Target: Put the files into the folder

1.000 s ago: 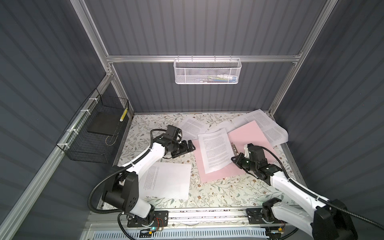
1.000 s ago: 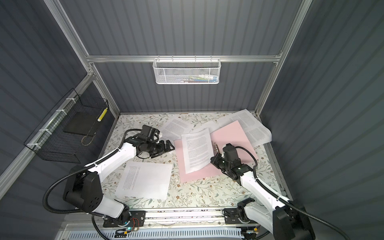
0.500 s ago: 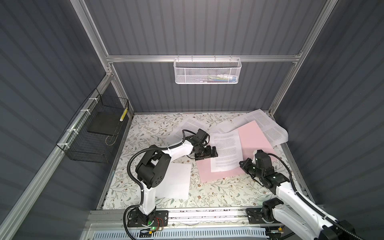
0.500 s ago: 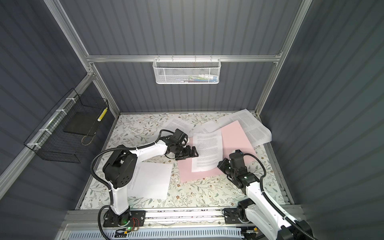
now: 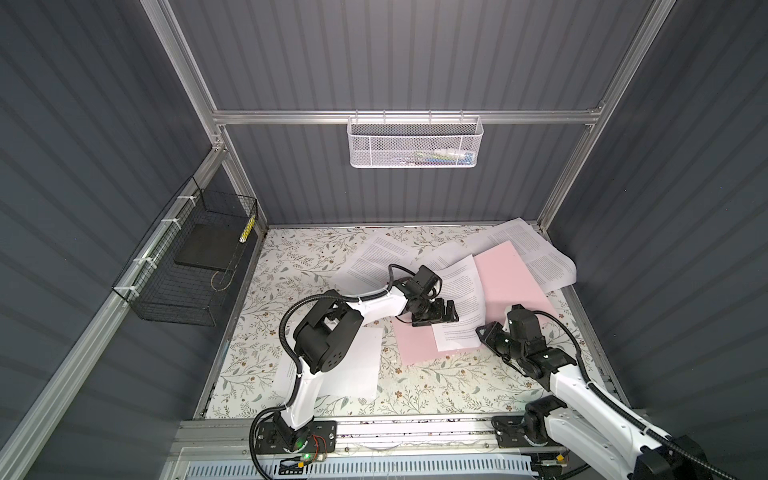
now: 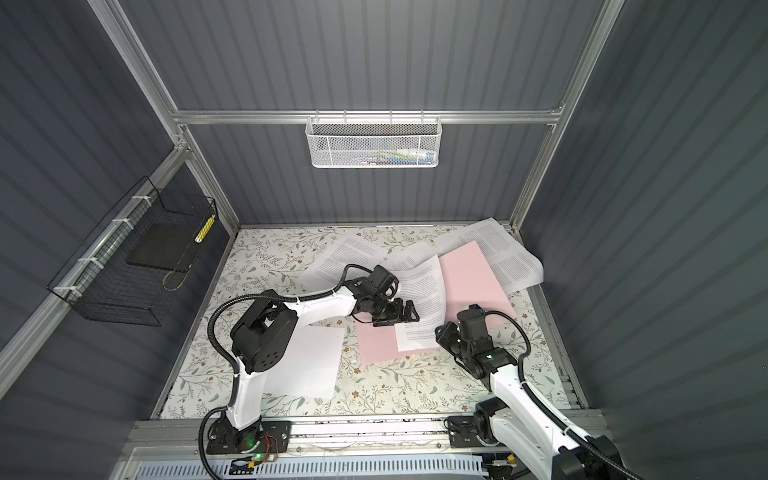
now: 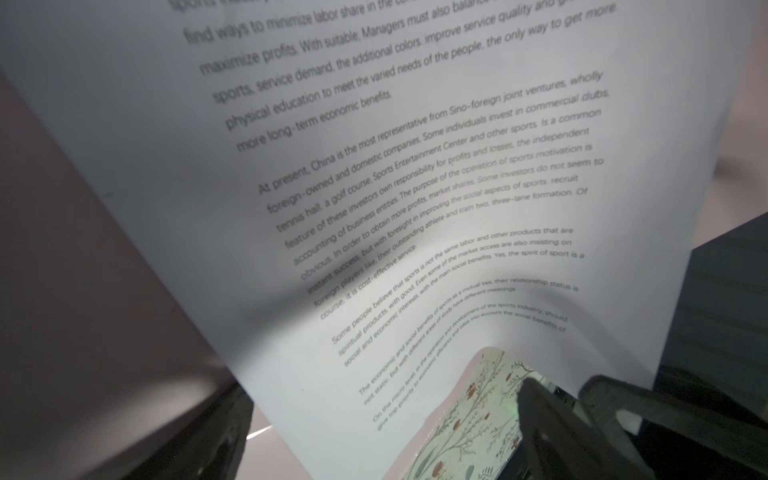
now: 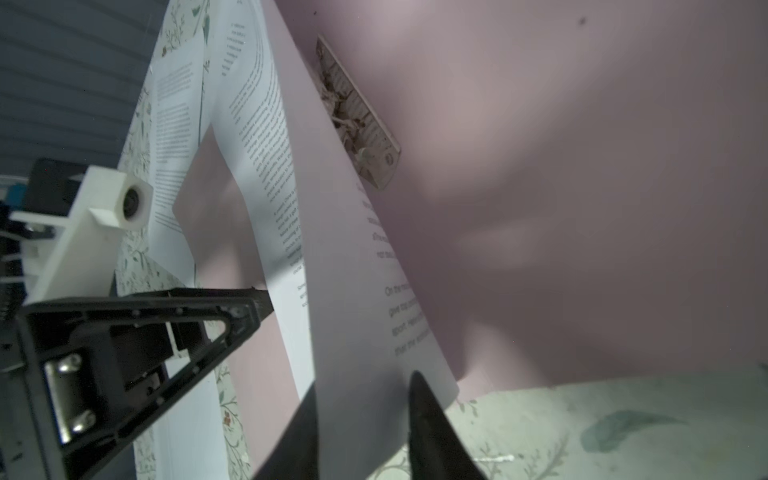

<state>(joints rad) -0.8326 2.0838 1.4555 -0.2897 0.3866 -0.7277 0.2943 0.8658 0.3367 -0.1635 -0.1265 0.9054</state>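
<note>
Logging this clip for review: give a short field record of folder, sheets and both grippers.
folder: thin pale pink rectangular folder, open flat on floral tabletop
sheet on folder: white printed paper sheet, bowed, resting across it
left gripper: open, over that sheet's edge
right gripper: open, sheet's corner between jaws
other white paper sheets: on tabletop around folder

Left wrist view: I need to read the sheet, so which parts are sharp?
In the left wrist view the sheet reads clearly mid-page, its nearest lines are soft, and a shadow band crosses it; in the right wrist view the right gripper is a dark blur.
</note>
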